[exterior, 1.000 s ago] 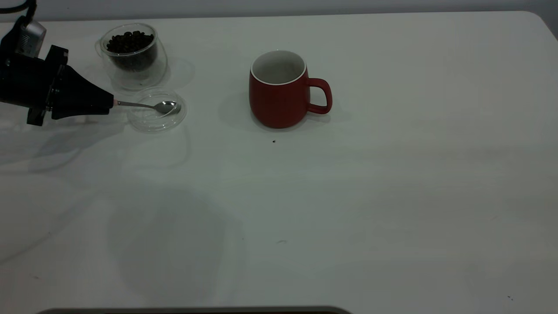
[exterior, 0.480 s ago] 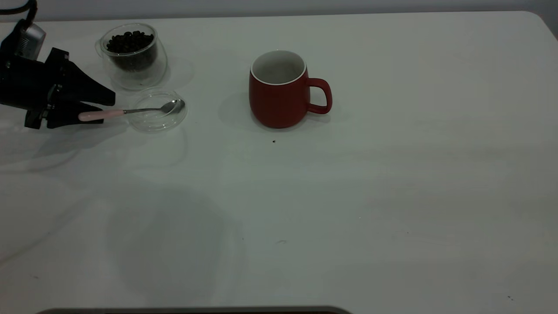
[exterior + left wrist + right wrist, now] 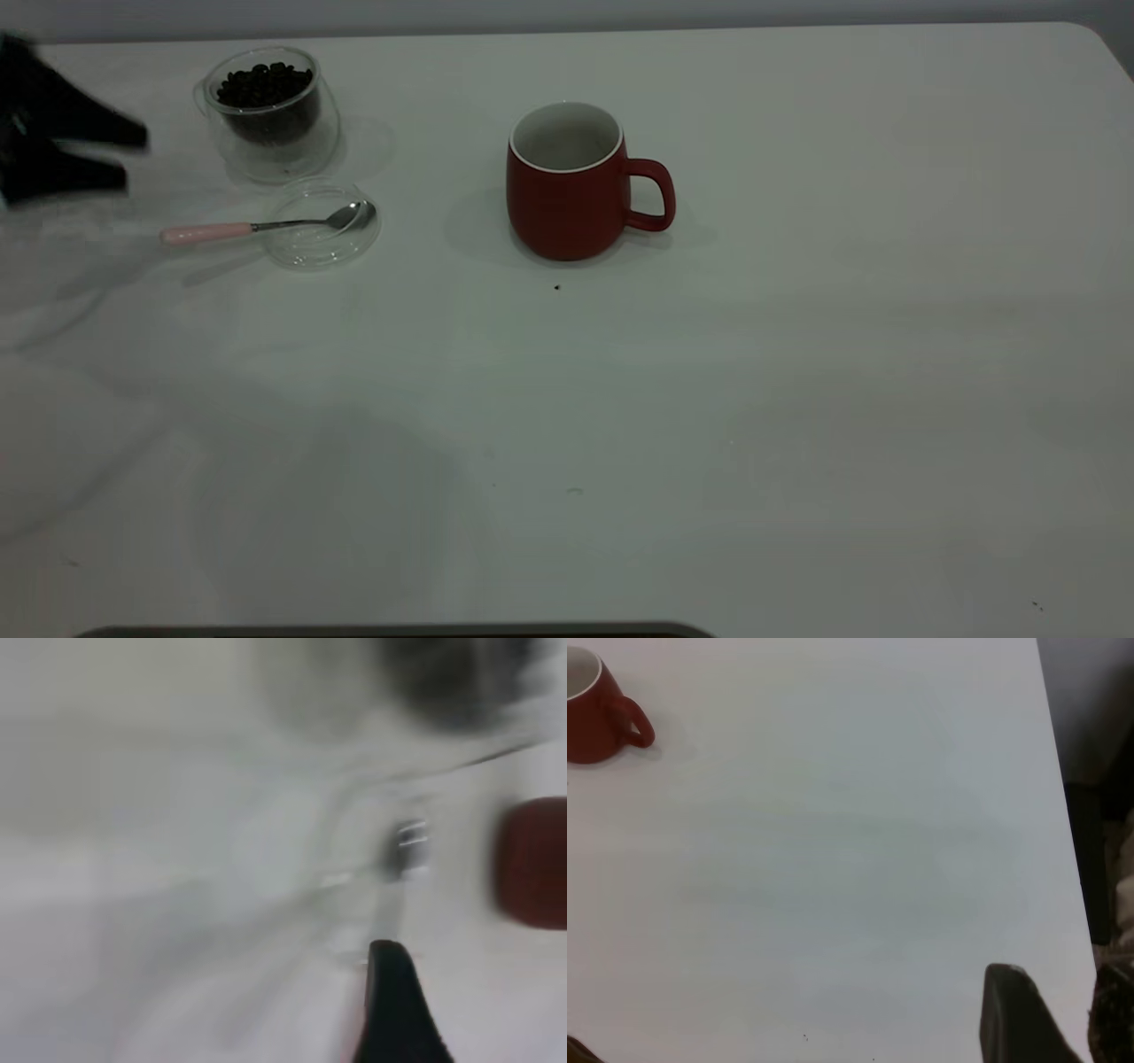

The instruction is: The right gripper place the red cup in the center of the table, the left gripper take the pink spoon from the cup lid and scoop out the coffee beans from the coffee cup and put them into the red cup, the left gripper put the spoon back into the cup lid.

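Just 1 spoon (image 3: pixel 266 227), 2 cups.

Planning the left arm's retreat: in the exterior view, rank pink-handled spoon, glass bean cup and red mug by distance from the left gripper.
From the left gripper at the table's left edge:
1. Pink-handled metal spoon, handle end just below-right.
2. Glass cup of coffee beans, right of it, barely farther.
3. Red ceramic mug, mid-table.

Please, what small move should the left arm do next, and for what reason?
Probably it should just pull back to its resting place. The pink spoon lies free, its bowl in the clear lid beside the glass cup of beans. The left gripper is open and apart from it. The red cup stands mid-table; whether it holds beans cannot be seen.
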Controlling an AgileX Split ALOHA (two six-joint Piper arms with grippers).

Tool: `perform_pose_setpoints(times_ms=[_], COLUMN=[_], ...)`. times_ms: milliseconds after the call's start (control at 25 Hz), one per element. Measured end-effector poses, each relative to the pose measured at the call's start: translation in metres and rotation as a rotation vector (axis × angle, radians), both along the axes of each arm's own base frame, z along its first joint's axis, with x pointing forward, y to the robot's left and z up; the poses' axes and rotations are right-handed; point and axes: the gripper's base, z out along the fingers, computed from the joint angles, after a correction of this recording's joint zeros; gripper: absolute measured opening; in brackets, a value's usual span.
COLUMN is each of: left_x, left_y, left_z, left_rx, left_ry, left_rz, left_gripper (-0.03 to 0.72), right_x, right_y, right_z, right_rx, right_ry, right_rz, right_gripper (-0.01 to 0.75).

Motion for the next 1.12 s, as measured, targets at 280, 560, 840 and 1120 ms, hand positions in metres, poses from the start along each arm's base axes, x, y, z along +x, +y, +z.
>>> perform_pose_setpoints(times_ms=[280,560,840,1120], left_x=[-0.012,-0.077,-0.138,-0.223], left_y=[-0.037,-0.089,-0.133,-0.141], left_z=[0.133,0.211,0.216,0.203], left_rx=[0.279,0.732,0.934,0.958], left_ry=[0.023,0.347,0.393,0.384], left_rz=[-0.077,-0.123,-0.155,-0.236], left_gripper=[0.480,0.465,0.465,0.465], right_x=[0.000,0.000,0.000,0.000], right_y=[0.000,0.000,0.000,0.000], right_z=[0.000,0.000,0.000,0.000], right_rx=[0.000,0.000,0.000,0.000], right_ry=[0.000,0.000,0.000,0.000], right_rz=[0.000,0.000,0.000,0.000], right_gripper=[0.239,0.239,0.239,0.239])
